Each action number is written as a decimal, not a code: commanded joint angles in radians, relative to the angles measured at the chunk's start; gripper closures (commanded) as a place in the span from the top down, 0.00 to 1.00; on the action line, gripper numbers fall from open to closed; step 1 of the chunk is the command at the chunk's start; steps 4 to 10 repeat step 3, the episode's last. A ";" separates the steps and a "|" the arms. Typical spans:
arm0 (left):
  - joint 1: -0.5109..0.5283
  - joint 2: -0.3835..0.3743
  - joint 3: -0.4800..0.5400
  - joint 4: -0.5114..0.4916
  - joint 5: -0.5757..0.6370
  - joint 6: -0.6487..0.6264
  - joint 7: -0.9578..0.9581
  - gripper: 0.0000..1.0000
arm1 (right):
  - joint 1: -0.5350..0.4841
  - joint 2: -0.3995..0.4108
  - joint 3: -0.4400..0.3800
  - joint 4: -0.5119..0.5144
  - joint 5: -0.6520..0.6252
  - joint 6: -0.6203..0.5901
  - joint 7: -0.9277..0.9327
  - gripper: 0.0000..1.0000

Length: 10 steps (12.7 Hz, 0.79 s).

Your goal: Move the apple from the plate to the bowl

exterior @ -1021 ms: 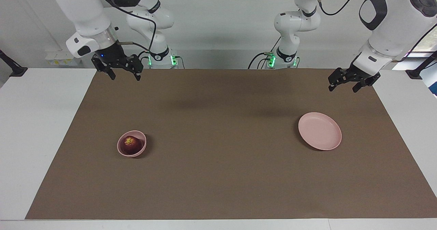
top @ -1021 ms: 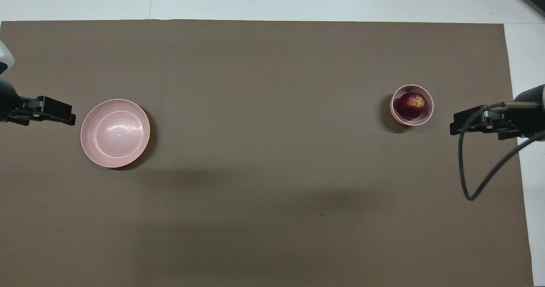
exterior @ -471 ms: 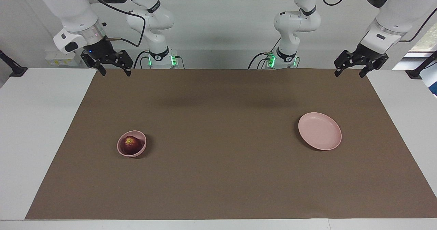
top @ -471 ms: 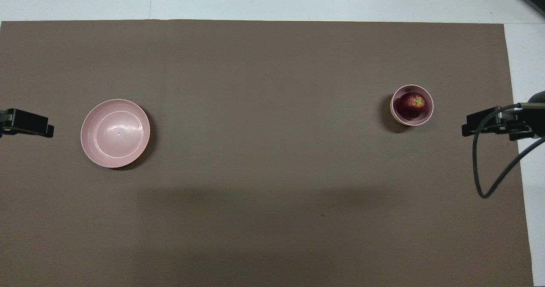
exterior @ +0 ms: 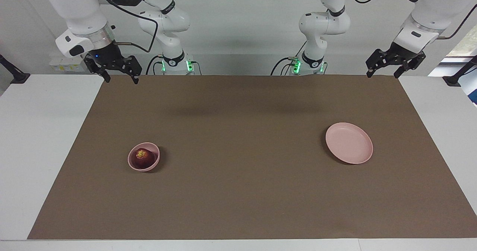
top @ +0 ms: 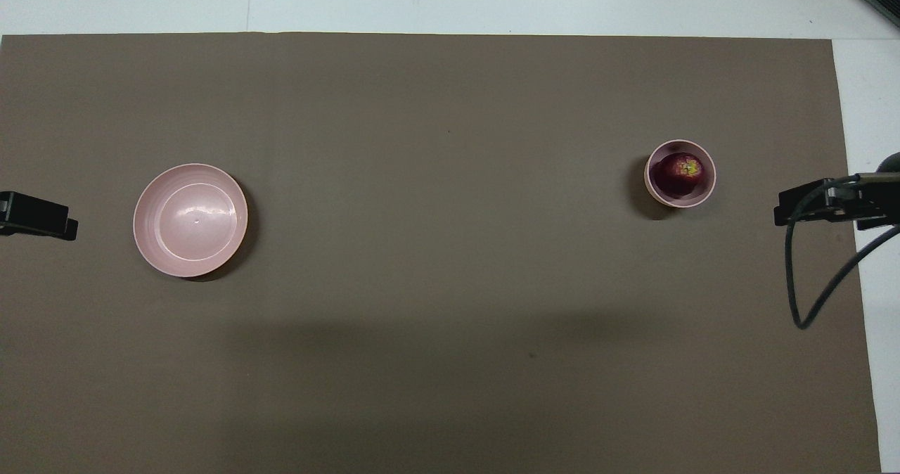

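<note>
The dark-red apple [exterior: 142,157] lies in the small deep pink bowl [exterior: 157,160] toward the right arm's end of the table; apple [top: 680,173] and bowl [top: 711,181] also show in the overhead view. The flat pink plate [exterior: 349,143] sits bare toward the left arm's end, and shows in the overhead view [top: 190,219] too. My right gripper [exterior: 122,79] is open and empty, raised over the mat's edge at its own end [top: 808,207]. My left gripper [exterior: 382,75] [top: 42,215] is open and empty, raised over the mat's edge beside the plate.
A brown mat [exterior: 238,191] covers most of the white table [exterior: 37,132]. A black cable [top: 808,298] hangs from the right arm's wrist over the mat's edge.
The left gripper has risen, and both grippers have drawn back toward the robots and outward to their own ends of the table. The apple, bowl and plate have not moved.
</note>
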 commanded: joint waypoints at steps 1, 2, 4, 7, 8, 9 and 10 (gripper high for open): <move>-0.019 0.001 0.011 0.028 0.024 -0.032 0.038 1.00 | -0.007 -0.005 0.003 -0.010 0.019 0.011 0.058 1.00; -0.017 0.001 0.011 0.028 0.015 -0.026 0.036 1.00 | -0.007 -0.005 0.003 -0.010 0.019 0.008 0.056 1.00; -0.017 0.002 0.011 0.030 0.018 -0.027 0.034 1.00 | -0.007 -0.005 0.003 -0.010 0.019 0.008 0.052 1.00; -0.017 0.002 0.011 0.030 0.018 -0.027 0.034 1.00 | -0.007 -0.005 0.003 -0.010 0.019 0.008 0.052 1.00; -0.017 0.002 0.011 0.030 0.018 -0.027 0.034 1.00 | -0.007 -0.005 0.003 -0.010 0.019 0.008 0.052 1.00; -0.017 0.002 0.011 0.030 0.018 -0.027 0.034 1.00 | -0.007 -0.005 0.003 -0.010 0.019 0.008 0.052 1.00; -0.017 0.002 0.011 0.030 0.018 -0.027 0.034 1.00 | -0.007 -0.005 0.003 -0.010 0.019 0.008 0.052 1.00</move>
